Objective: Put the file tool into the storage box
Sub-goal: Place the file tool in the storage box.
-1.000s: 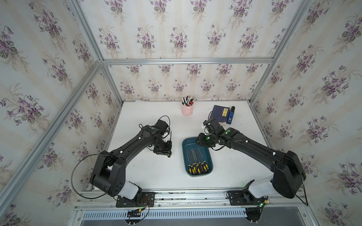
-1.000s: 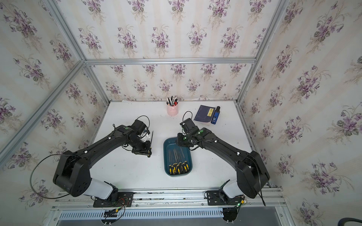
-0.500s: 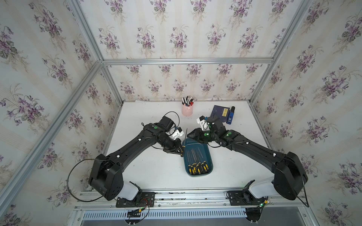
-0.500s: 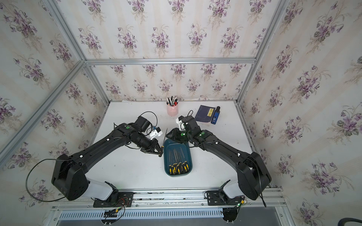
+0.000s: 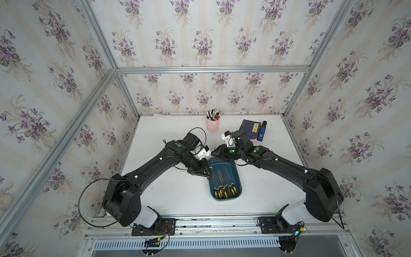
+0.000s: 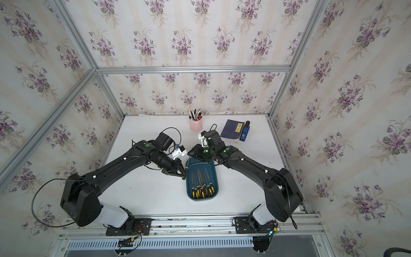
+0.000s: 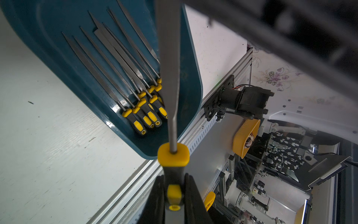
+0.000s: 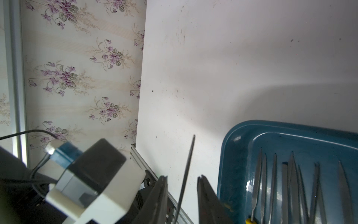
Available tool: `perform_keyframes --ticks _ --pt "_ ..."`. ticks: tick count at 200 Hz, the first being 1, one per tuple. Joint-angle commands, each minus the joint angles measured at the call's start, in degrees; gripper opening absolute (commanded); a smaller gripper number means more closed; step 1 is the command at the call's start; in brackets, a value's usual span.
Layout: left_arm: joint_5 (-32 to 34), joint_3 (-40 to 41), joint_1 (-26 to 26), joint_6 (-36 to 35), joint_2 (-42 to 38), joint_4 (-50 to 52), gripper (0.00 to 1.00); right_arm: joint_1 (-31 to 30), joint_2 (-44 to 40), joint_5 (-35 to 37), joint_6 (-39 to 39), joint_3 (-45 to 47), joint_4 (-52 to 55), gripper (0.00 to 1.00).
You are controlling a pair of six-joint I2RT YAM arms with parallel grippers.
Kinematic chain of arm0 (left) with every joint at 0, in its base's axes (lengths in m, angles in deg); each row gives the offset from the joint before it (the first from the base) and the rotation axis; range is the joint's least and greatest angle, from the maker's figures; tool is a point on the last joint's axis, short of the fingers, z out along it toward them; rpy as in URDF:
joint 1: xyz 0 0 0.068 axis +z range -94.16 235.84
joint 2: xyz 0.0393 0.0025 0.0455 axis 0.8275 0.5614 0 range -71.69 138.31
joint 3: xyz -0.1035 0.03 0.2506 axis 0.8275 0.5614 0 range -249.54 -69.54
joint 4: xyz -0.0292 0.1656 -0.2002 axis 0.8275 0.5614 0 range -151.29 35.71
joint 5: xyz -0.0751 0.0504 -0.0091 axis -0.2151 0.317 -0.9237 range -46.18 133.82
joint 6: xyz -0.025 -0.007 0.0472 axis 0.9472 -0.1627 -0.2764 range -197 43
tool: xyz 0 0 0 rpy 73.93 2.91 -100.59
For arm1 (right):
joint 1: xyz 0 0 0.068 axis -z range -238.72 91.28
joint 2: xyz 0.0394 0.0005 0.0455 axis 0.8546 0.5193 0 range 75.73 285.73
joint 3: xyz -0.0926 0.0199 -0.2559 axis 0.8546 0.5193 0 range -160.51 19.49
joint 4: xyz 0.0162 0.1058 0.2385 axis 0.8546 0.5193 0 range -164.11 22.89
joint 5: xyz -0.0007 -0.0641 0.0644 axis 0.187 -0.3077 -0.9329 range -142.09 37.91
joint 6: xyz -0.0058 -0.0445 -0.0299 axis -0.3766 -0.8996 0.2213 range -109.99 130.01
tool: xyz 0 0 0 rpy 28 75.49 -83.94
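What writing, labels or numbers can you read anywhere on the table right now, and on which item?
No text can be read in any view.
Dark blue booklet: a yellow label with dark marks, too small to read.
Blue device beside it: a pale patch, too blurred to read.
Pink pen cup, teal tray and the files in it: no visible print.

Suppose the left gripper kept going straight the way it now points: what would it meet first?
Probably the storage box or the files in it, not the right gripper, whose fingers straddle the blade of the file that the left gripper holds by its handle above the storage box; depth is uncertain.
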Motion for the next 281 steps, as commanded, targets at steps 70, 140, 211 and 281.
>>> perform_keyframes --ticks 70,140,211,281 --pt "-4.7 2.2 0.9 4.0 -1.0 -6.4 0.31 -0.1 0.5 6.1 -8.2 -5.1 13.9 0.00" --pt "-1.8 0.0 4.1 4.1 -0.5 -4.0 0.93 -0.1 4.4 18.5 -23.3 -10.7 36.1 0.00" --pt "0.3 1.6 4.4 4.1 -0.5 -4.0 0.96 -1.5 9.7 20.5 -26.2 -8.5 36.9 0.00" --pt "1.1 2.8 5.3 4.1 -0.4 -4.3 0.96 -3.0 13.1 18.7 -24.0 -6.7 33.5 0.00"
